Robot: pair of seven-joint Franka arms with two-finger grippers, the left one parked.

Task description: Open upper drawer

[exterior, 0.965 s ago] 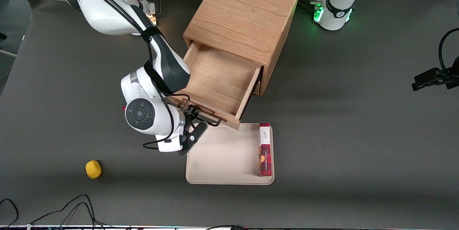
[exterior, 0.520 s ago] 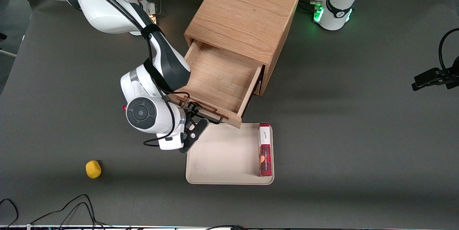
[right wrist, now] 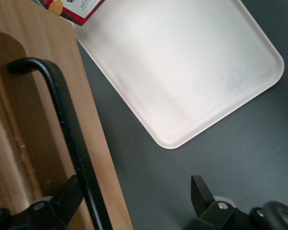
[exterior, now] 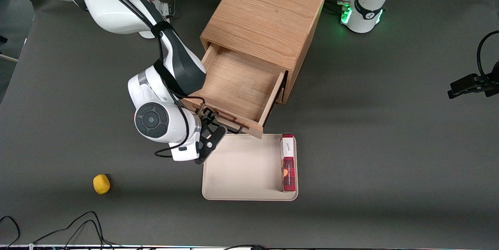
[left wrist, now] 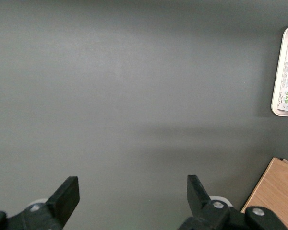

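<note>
Currently, the upper drawer [exterior: 237, 90] stands pulled well out of the cube cabinet [exterior: 265, 16], with the gripper [right wrist: 134, 199] at its black bar handle [right wrist: 67, 134].

Gripper state: the fingers [right wrist: 69, 196] are spread apart, one on each side of the handle, not clamped on it; in the wrist view the bar passes just beside one fingertip. Drawer state: the interior is exposed and its front panel [exterior: 226, 123] overhangs the edge of the beige tray [exterior: 241, 172] that lies nearer the front camera. A red and white box [exterior: 288, 162] lies in the tray along the rim toward the parked arm's end. A yellow object [exterior: 101, 184] rests on the dark table [exterior: 390, 144] toward the working arm's end, well apart from the tray.
</note>
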